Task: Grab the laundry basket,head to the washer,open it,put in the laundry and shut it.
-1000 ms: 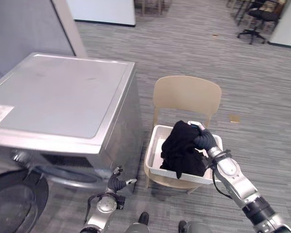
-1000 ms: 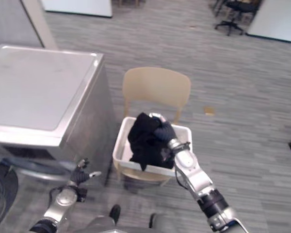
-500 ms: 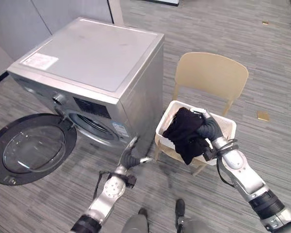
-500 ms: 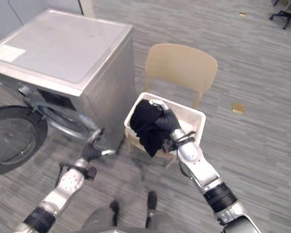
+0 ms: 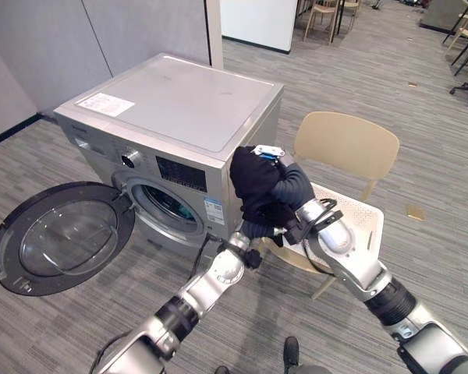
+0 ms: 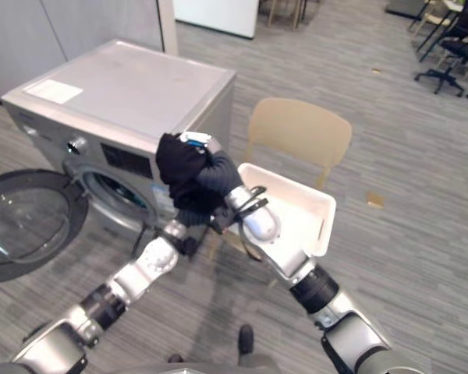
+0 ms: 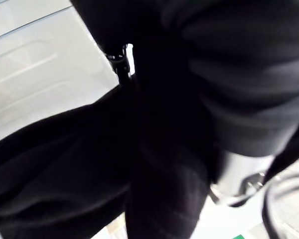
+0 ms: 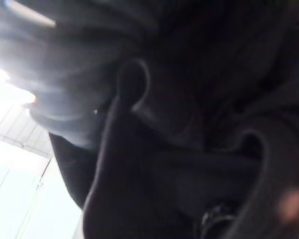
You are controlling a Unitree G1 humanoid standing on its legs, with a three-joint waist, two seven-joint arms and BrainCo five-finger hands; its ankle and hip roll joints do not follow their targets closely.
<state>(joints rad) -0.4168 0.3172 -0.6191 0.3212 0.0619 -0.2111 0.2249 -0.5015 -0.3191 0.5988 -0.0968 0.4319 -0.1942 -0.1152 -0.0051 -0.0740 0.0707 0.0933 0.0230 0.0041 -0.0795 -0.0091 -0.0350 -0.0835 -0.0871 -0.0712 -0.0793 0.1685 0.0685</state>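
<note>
My right hand is shut on a bundle of black laundry, held in the air in front of the washer's right front corner. The cloth hangs down over my left hand, which reaches up from below and touches it. The washer's round door stands swung wide open to the left, and the drum opening shows. A white laundry basket rests on the beige chair to the right of the washer. In the left wrist view the black cloth lies right up close.
Grey partition walls stand behind the washer. A black office chair and other chairs are far back on the right. Open grey floor lies in front of the washer and right of the beige chair.
The camera has swung towards the washer. My right hand has lifted the black laundry out of the basket. My left hand has risen under the cloth.
</note>
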